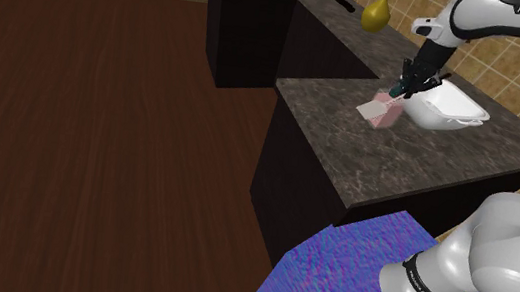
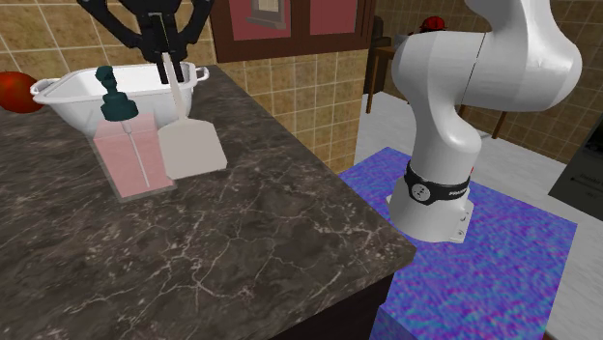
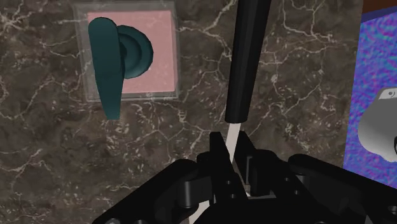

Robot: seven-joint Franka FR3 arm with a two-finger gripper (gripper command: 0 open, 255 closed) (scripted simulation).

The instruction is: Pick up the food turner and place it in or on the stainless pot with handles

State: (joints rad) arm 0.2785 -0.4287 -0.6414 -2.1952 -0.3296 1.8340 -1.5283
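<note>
Above the marble counter [image 2: 290, 241], the gripper [image 2: 170, 56] is pinching the seemingly light, stiff food turner [image 2: 191, 145] by its slim shaft, just beside the white pot [image 2: 68, 101].

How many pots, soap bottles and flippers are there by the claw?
White pot: 1
Pink soap bottle: 1
Food turner, held in the claw: 1
Total: 3

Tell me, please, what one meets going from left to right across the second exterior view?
A red round object → pink pump bottle → food turner → white arm.
</note>
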